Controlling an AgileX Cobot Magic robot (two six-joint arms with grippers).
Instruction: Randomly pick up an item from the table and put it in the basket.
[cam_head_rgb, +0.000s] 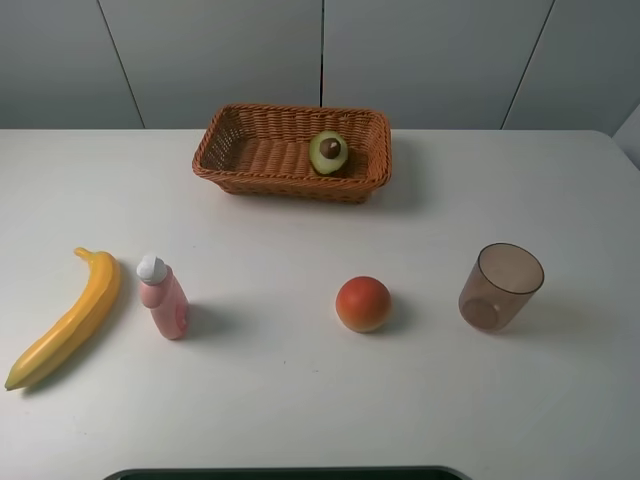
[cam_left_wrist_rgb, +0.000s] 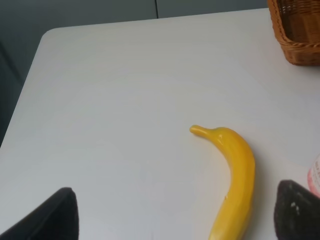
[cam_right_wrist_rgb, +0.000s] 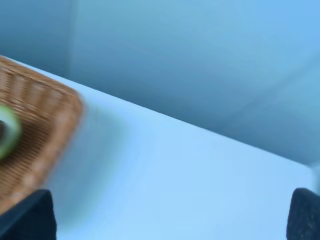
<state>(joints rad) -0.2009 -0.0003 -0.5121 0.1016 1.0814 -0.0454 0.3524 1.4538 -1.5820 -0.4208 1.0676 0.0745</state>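
Observation:
The halved avocado (cam_head_rgb: 328, 152) lies inside the orange-brown wicker basket (cam_head_rgb: 250, 125) at the back middle of the white table (cam_head_rgb: 300, 400), leaning toward the basket's right end with its pit showing. Neither arm shows in the high view. In the left wrist view my left gripper (cam_left_wrist_rgb: 175, 220) is open, its dark fingertips (cam_left_wrist_rgb: 50, 215) spread above the table near the banana (cam_left_wrist_rgb: 235, 180). In the blurred right wrist view my right gripper (cam_right_wrist_rgb: 170, 220) is open and empty, with the basket's (cam_right_wrist_rgb: 40, 125) corner and a sliver of the avocado (cam_right_wrist_rgb: 6, 131) at the edge.
A yellow banana (cam_head_rgb: 65, 320) lies at the front left. A pink bottle (cam_head_rgb: 163, 297) with a white cap stands beside it. A red-orange round fruit (cam_head_rgb: 363, 303) sits in the middle front. A translucent brown cup (cam_head_rgb: 500, 286) stands at the right.

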